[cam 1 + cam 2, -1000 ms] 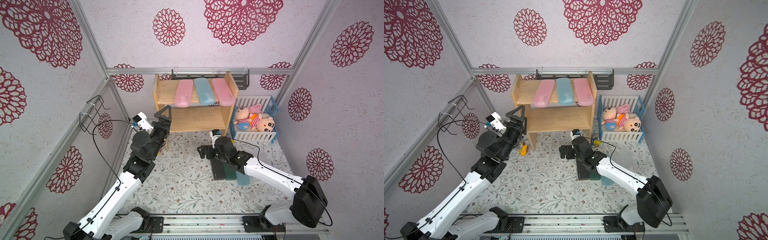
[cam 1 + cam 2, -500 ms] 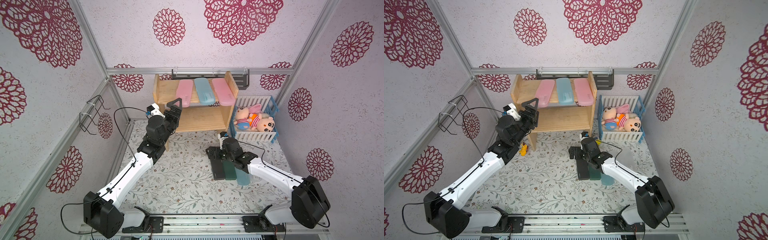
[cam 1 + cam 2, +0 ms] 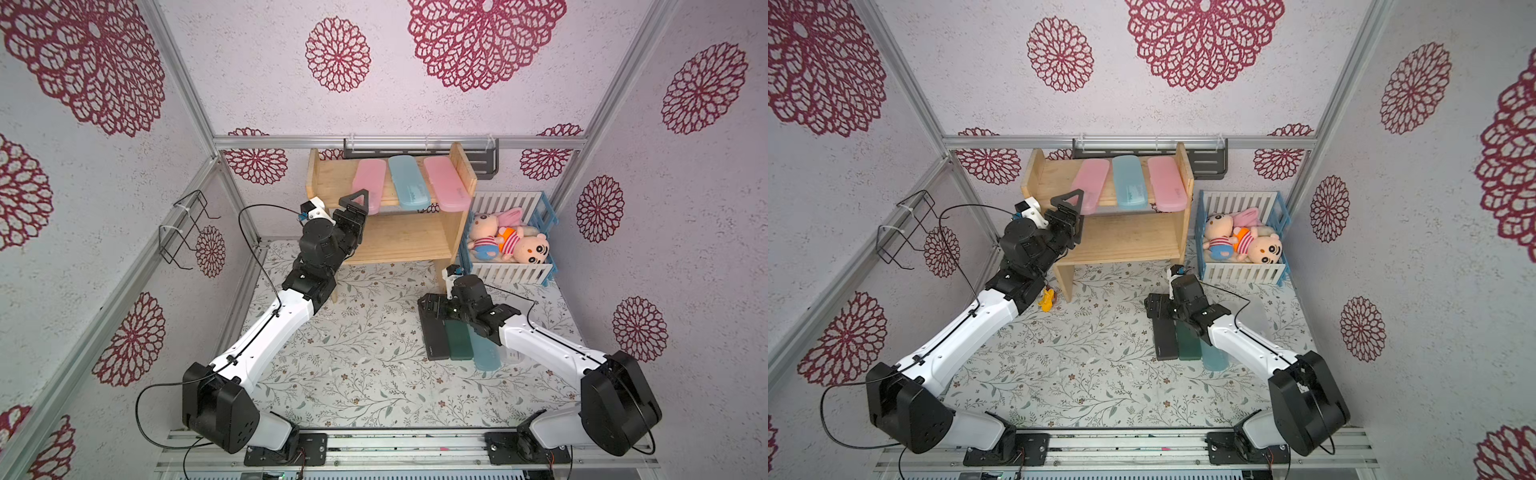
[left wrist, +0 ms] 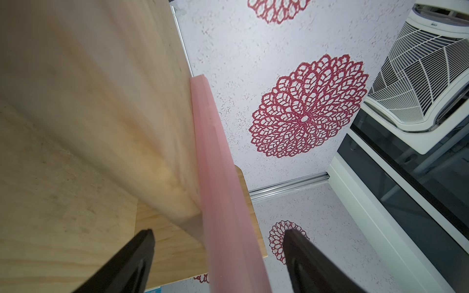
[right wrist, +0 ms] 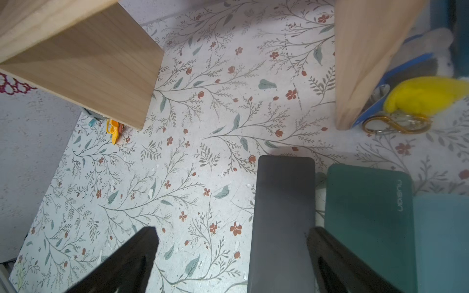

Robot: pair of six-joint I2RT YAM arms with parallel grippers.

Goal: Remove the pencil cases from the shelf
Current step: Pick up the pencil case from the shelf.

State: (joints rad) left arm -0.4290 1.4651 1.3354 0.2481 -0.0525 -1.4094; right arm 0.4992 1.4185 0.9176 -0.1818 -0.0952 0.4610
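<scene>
**A:** Entry: pink pencil case (image 3: 368, 187). Location?

**B:** On the top board of the shelf (image 3: 415, 245), leftmost of three. To its right lie a light blue case (image 3: 409, 185) and a second pink case (image 3: 446, 187).

**A:** Orientation?

**B:** It lies flat on its broad face, long axis running near to far. The rounded near end juts over the board's front edge.

**A:** Handling?

**B:** Judged a stiff, light plastic shell, smooth and probably slippery. The best hold is across the thin overhanging end, well in from the tip.

**A:** Fingers?

**B:** The left fingers (image 4: 142, 243) are spread, one on each side of that end, with gaps showing and no pinch yet. The right fingers (image 5: 327, 243) are spread wide and empty over the black case (image 3: 434, 336). That case lies beside the dark green case (image 3: 459, 343) and a pale blue case (image 3: 486, 353) on the tabletop (image 3: 353, 353), near right.
</scene>
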